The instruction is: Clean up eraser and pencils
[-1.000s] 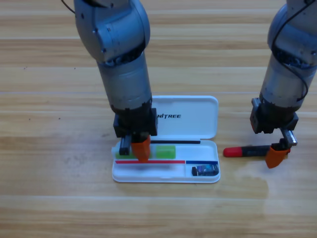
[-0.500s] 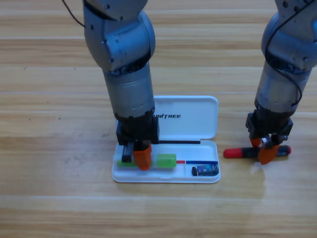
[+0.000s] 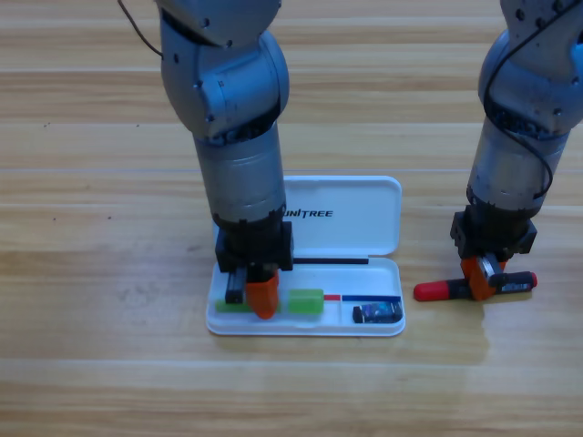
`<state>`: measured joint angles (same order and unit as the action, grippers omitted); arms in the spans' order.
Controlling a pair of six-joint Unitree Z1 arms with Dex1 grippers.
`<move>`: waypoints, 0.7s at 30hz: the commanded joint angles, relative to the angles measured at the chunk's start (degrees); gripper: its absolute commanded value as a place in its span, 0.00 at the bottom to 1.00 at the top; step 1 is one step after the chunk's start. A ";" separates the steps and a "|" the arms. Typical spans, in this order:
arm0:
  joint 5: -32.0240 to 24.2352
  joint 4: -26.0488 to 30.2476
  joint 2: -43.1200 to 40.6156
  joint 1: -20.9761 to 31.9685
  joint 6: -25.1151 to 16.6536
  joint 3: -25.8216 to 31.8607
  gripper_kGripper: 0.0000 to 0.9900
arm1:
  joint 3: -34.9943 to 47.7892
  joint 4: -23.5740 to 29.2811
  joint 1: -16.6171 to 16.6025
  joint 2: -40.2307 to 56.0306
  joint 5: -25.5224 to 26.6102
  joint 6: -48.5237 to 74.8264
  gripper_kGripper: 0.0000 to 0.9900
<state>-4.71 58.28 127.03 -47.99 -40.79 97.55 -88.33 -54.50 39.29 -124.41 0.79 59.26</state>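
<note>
We see the left gripper (image 3: 251, 296) down in the white case (image 3: 346, 232) over the green pencil (image 3: 305, 301), grip unclear, eraser (image 3: 377, 313) in the case's right pocket, right gripper (image 3: 481, 280) pinching the red-and-black pencil (image 3: 474, 288) on the table (image 3: 91, 273).

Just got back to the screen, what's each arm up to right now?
The left pincer is down in the white case, over the green pencil lying in the long tray. The eraser sits in the case's small right compartment. The right pincer is down on the red-and-black pencil, which lies on the table just right of the case, not yet packed.
</note>
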 commanded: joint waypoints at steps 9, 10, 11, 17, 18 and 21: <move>-0.48 -0.10 2.60 -0.97 0.71 -0.17 1.00 | 0.79 -1.58 -0.88 8.22 -0.88 -7.23 0.00; -0.48 -0.01 2.52 -1.06 0.80 -0.17 1.00 | 0.70 -1.75 -0.88 8.31 -0.88 -7.50 0.00; -0.39 -0.01 2.43 -0.97 0.88 -0.17 1.00 | 0.70 -1.84 -0.79 8.49 -0.88 -7.58 0.00; -0.21 0.60 1.29 -1.06 1.32 -0.26 1.00 | -0.79 -4.74 2.90 9.98 0.44 -9.78 0.00; -0.13 0.96 0.58 -0.97 1.50 -0.34 1.00 | -1.76 -5.45 3.78 9.89 0.44 -10.48 0.00; 1.02 2.19 -3.37 -0.97 1.50 -1.22 1.00 | -4.75 -6.76 6.33 9.01 0.35 -12.15 0.00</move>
<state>-4.99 58.78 127.10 -48.59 -39.87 97.64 -89.60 -59.08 40.31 -116.38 0.32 48.67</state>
